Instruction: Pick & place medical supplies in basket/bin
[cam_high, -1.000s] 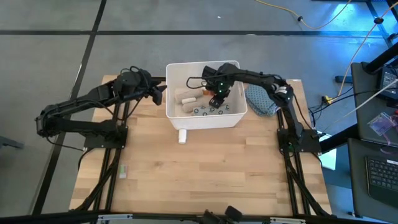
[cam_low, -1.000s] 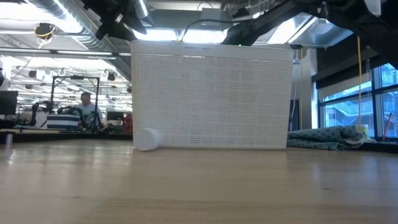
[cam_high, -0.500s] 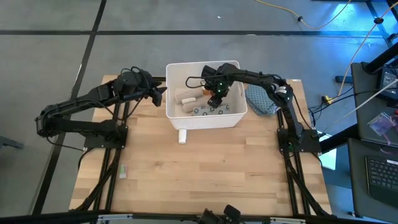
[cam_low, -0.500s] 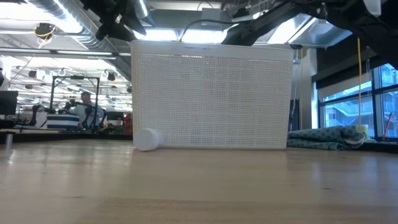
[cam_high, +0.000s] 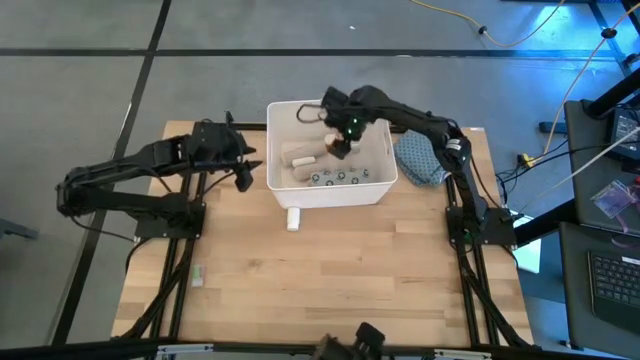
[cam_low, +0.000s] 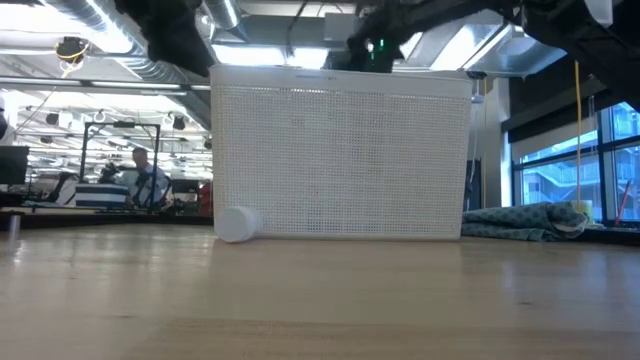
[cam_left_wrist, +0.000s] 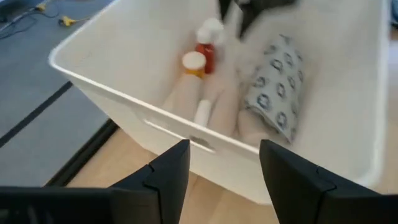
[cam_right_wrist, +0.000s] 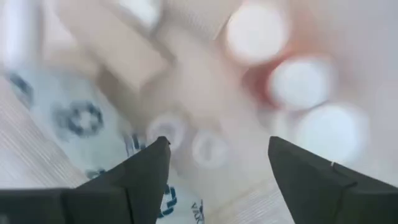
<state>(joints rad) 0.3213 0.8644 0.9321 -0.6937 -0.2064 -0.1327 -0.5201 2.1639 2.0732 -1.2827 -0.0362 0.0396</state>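
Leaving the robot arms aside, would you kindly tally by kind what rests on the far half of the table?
White bin: 1
White roll: 1
Patterned cloth: 1
Total: 3

Wooden table: white bin, white roll, patterned cloth.

tub white, mesh-dotted wall | rolls beige | bottles red, orange, white caps | packet grey, dark ring print | cloth blue-grey patterned | worktop pale wood | arms black
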